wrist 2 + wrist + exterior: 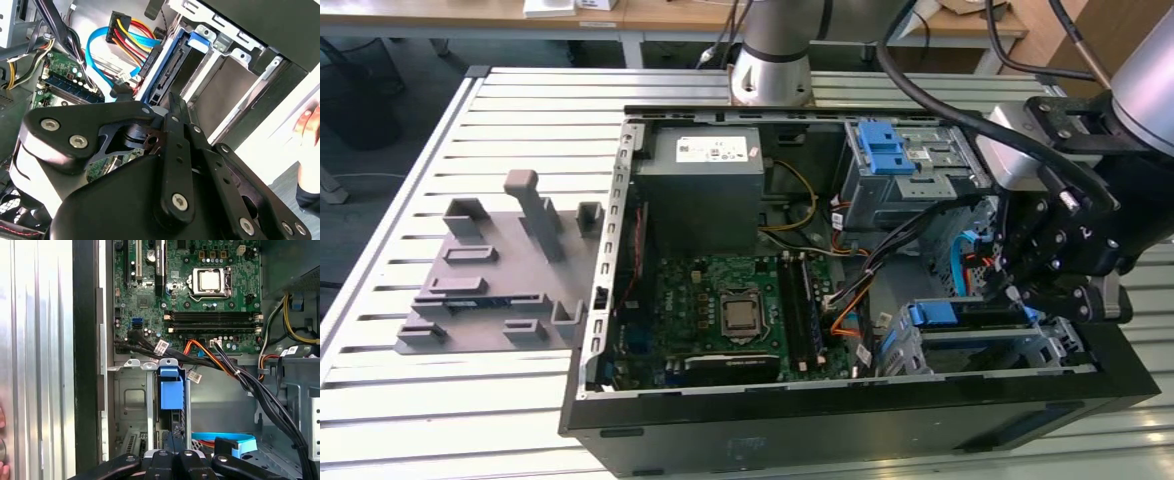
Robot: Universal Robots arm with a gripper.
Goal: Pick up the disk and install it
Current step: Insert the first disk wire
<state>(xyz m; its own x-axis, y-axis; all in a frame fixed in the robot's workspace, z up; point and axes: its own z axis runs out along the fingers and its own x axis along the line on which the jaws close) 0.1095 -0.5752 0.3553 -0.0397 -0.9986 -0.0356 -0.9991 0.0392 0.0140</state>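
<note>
Exterior view: the gripper [1051, 262] hangs over the cage [987, 345] in the case [854, 420], the disk [961, 315] seated inside. Both wrist views: the disk stands in its slot, fingers [175, 112] narrow, just above it, holding nothing.

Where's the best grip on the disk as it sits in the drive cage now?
Likely the blue carrier tab at the disk's exposed end, approached from the case's open side. The disk stands on edge in the cage, walls hiding its faces. Gripper hangs just above it.
</note>
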